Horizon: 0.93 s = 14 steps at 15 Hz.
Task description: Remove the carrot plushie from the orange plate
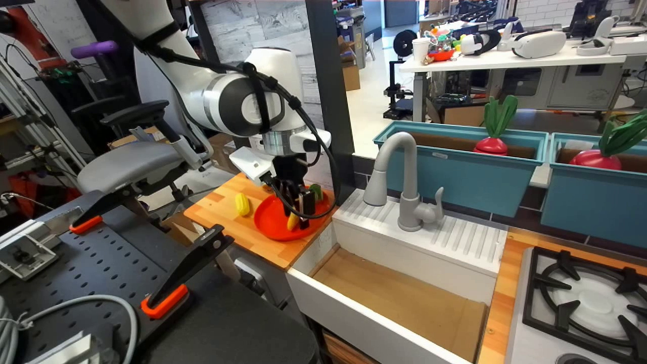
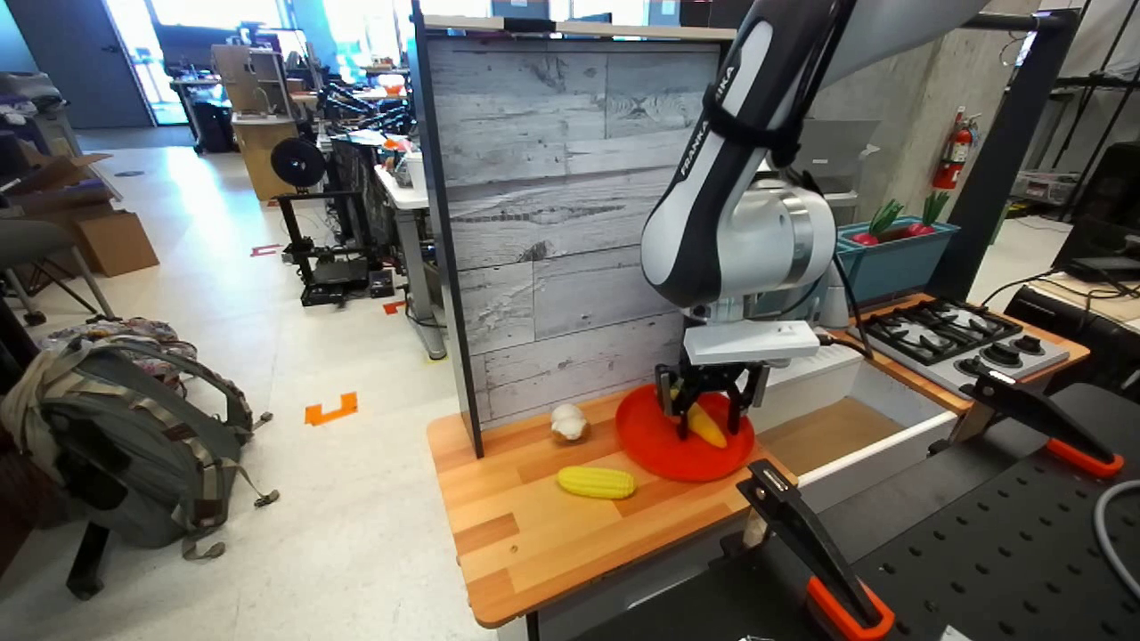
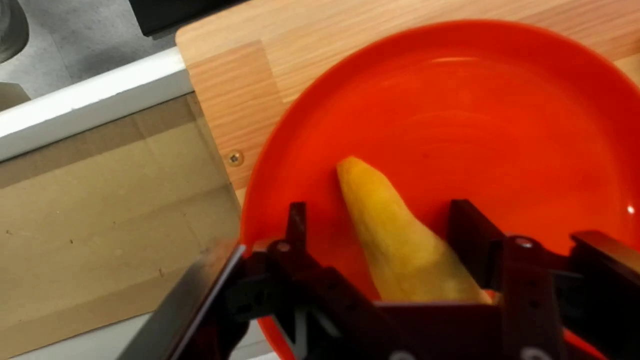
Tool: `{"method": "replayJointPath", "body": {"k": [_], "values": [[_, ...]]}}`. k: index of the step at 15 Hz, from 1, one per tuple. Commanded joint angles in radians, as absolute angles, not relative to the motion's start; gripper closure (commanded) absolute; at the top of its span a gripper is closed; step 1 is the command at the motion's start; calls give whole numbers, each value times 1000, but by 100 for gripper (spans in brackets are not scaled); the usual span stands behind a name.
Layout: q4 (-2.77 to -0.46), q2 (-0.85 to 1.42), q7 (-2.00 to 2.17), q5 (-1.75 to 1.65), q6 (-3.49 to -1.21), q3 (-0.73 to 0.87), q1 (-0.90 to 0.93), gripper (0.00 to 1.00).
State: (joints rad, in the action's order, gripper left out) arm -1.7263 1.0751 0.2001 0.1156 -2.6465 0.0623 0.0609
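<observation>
The carrot plushie, tapered and yellow-orange, lies on the orange plate; it shows in both exterior views (image 1: pixel 292 221) (image 2: pixel 708 428) and in the wrist view (image 3: pixel 387 225). The orange plate (image 1: pixel 270 217) (image 2: pixel 646 441) (image 3: pixel 480 120) rests on the wooden counter. My gripper (image 1: pixel 296 216) (image 2: pixel 710 434) (image 3: pixel 377 212) is open, low over the plate, with a finger on each side of the plushie. In the wrist view a gap shows at the left finger; the right finger is close to the plushie, contact unclear. The plushie's thick end is hidden behind the gripper body.
Yellow corn (image 1: pixel 242 205) (image 2: pixel 597 482) and a white garlic-like thing (image 2: pixel 569 423) lie on the counter beside the plate. A green thing (image 1: pixel 316 192) shows behind the gripper. The sink (image 1: pixel 399 288) adjoins the counter, with a faucet (image 1: pixel 408 177). A wood-panel wall (image 2: pixel 570 223) stands behind.
</observation>
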Motion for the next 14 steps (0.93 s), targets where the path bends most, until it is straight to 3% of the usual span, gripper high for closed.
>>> {"method": "replayJointPath", "body": {"k": [1, 7, 14], "values": [[-1694, 1086, 224, 88, -2616, 88, 83, 58], [-1703, 1062, 223, 90, -2620, 82, 74, 100], [-1813, 935, 201, 100, -2645, 57, 65, 97]]}}
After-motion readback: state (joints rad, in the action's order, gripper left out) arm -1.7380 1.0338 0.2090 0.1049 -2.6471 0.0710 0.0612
